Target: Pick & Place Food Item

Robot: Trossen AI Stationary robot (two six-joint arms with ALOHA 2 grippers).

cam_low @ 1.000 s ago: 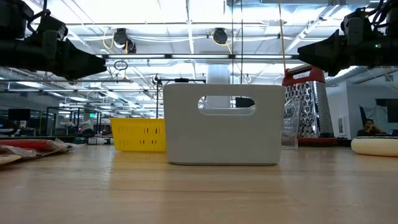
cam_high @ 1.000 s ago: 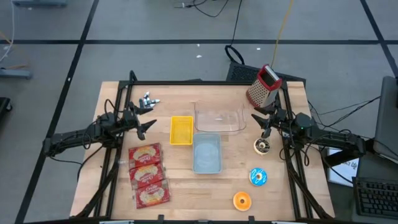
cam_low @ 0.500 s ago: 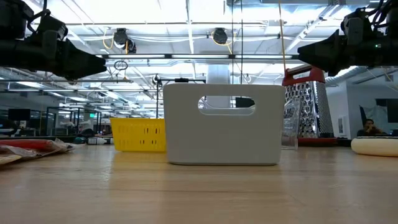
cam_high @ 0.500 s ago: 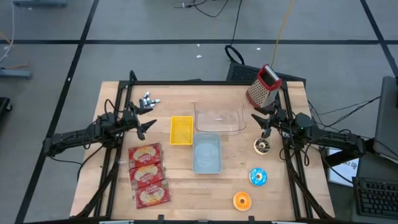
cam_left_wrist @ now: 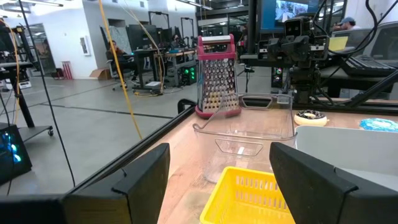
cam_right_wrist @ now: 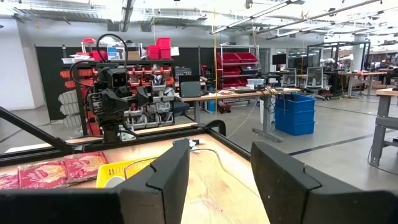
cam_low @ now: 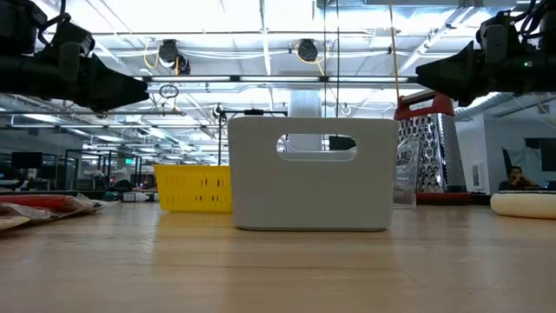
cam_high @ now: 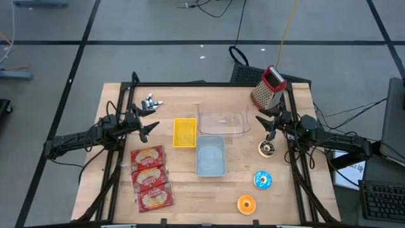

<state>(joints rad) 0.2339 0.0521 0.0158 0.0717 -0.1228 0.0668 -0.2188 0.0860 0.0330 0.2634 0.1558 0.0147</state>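
- The food I take as the target is the row of three red snack packets (cam_high: 150, 177), flat crinkly foil pouches lying side by side on the left front part of the desk (cam_high: 221, 190), untouched as far as I can see.
- My judgement: nothing is picked or placed yet, so the whole task is still ahead of me.
- The containers sit mid-desk: a small yellow slatted basket (cam_high: 185, 132), a grey-white opaque bin (cam_high: 210, 156) with a handle slot just beside it, and a clear plastic tub (cam_high: 223, 120) behind them; all three look empty from above.
- My left pincer (cam_high: 150, 124) hovers above the desk behind the packets, fingers spread wide with nothing between them.
- My right pincer (cam_high: 266, 123) hangs on the far side near a cream ring-shaped pastry (cam_high: 266, 149), fingers parted and empty.
- Further out: a blue-wrapped round item (cam_high: 262, 180) and an orange round item (cam_high: 246, 204) near the right front, a metal box grater (cam_high: 267, 87) with a red top at the back right, and some small white-and-dark items (cam_high: 152, 101) at the back left.
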